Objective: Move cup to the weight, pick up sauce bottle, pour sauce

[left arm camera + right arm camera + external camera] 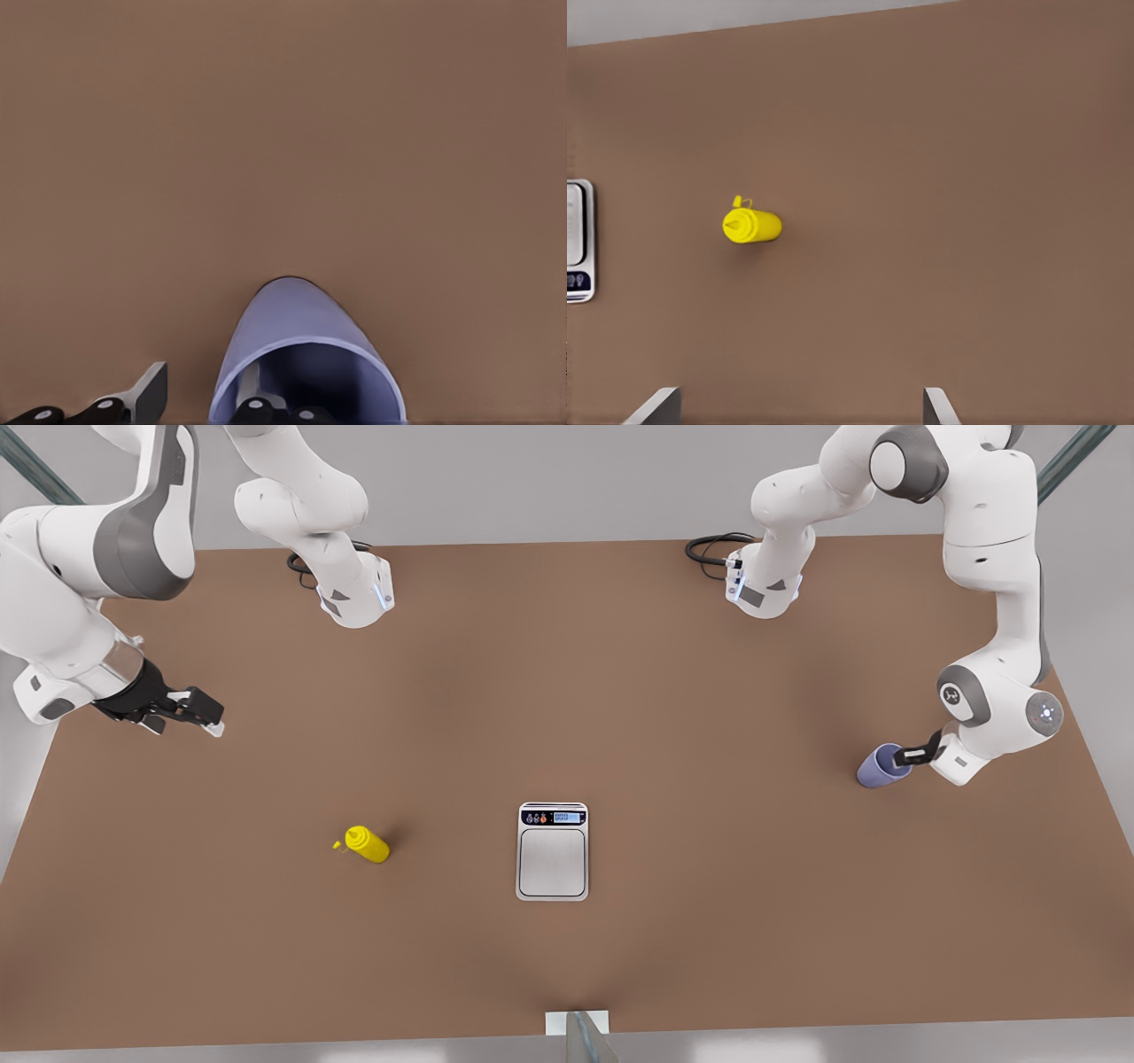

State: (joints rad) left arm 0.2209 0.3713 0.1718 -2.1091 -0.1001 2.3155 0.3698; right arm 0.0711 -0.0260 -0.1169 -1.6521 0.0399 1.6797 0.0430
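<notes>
— So, going across the front view from its left, where do you stand?

— Your right gripper (199,713) hangs open above the table (709,957), waiting. The sauce bottle (368,844) stands untouched; the weight (552,851) is bare. At the front view's right, your left gripper (912,756) straddles the cup (880,766) rim, one finger inside.

— Done?

— Nothing yet: move, pickup and pour remain.

— Hidden?

— You can't tell whether the fingers pinch the wall.

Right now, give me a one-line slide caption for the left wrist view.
Left gripper straddles the lavender cup's rim, one finger inside, above the bare brown table.
</notes>
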